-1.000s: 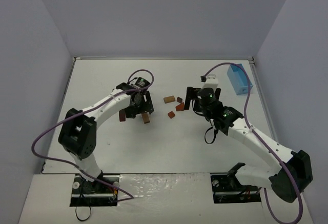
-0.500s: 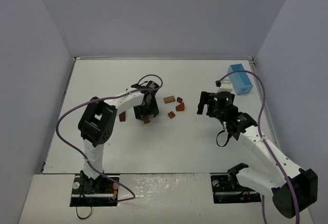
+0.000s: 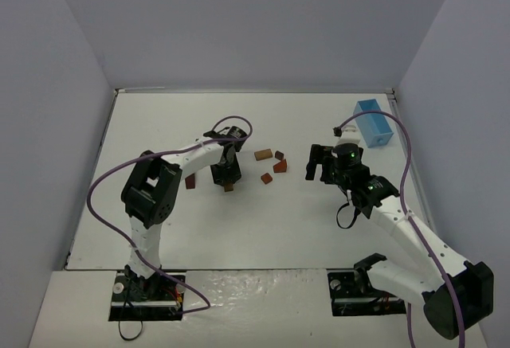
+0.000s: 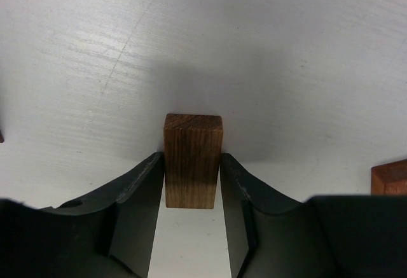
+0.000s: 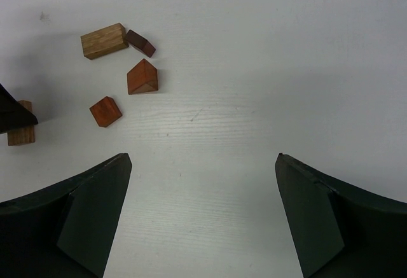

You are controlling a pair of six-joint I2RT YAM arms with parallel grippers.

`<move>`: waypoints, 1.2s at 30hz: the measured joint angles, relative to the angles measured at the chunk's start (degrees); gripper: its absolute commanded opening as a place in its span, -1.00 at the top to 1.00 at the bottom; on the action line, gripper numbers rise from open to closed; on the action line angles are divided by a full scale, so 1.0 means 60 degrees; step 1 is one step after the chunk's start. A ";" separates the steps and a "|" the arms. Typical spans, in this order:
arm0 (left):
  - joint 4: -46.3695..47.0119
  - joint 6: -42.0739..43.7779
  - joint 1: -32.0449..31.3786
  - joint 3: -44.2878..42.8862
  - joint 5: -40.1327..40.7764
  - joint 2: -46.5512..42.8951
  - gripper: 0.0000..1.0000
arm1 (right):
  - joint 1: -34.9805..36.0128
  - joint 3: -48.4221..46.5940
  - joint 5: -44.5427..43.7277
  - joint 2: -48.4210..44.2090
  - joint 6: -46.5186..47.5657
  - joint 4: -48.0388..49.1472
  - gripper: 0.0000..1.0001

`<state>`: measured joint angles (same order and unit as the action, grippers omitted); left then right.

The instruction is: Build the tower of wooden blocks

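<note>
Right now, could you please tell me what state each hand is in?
Left hand: closed on a brown wood block.
Right hand: open, holding nothing.

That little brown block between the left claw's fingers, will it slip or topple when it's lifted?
Probably stiff: the brown wooden block shows solid grain and square edges. Its flat sides sit flush against the left gripper's fingers, so slipping seems unlikely. With only flat faces, it should not roll.
</note>
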<state>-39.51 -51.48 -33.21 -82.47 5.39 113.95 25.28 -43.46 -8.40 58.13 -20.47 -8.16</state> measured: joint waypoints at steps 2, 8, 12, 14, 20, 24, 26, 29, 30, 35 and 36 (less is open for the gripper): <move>-0.0005 0.0000 0.0000 0.0051 0.0047 -0.0034 0.31 | -0.0022 0.0000 0.0034 0.0000 0.0001 0.0000 -0.88; -0.0111 0.0013 0.0000 0.0100 0.0162 -0.0109 0.94 | -0.0022 0.0000 0.0111 0.0000 0.0004 0.0000 -0.88; -0.0313 0.0178 0.0000 0.0068 0.0208 -0.0131 1.00 | -0.0030 0.0000 0.0160 0.0000 0.0029 0.0000 -0.88; -0.0578 0.0375 0.0016 -0.0122 0.0283 -0.0141 1.00 | -0.0030 0.0000 0.0201 0.0002 0.0039 -0.0001 -0.88; -0.1329 0.1523 0.0543 -0.1976 0.0431 -0.0217 1.00 | -0.0030 0.0000 0.0364 0.0156 0.0133 0.0000 -0.88; -0.1464 0.2637 0.1525 -0.3557 0.0343 -0.0215 1.00 | -0.0030 -0.0001 0.0466 0.0368 0.0206 0.0000 -0.88; -0.1508 0.3124 0.2216 -0.4240 0.0248 -0.0123 1.00 | -0.0030 -0.0004 0.0484 0.0439 0.0225 0.0000 -0.87; -0.1609 0.3792 0.3106 -0.5121 0.0071 0.0308 1.00 | -0.0033 -0.0005 0.0488 0.0498 0.0265 0.0000 -0.88; -0.1630 0.3950 0.3335 -0.5373 0.0030 0.0535 1.00 | -0.0033 -0.0011 0.0488 0.0514 0.0283 0.0000 -0.88; -0.1680 0.4553 0.3889 -0.6191 -0.0324 0.2031 1.00 | -0.0033 -0.0059 0.0541 0.0734 0.0369 0.0002 -0.88; -0.1692 0.4638 0.3897 -0.6258 -0.0422 0.2320 1.00 | -0.0033 -0.0071 0.0555 0.0792 0.0378 0.0004 -0.88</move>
<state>-49.66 -23.66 -9.83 -120.02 2.85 127.87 25.08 -43.89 -5.08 62.88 -18.20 -8.14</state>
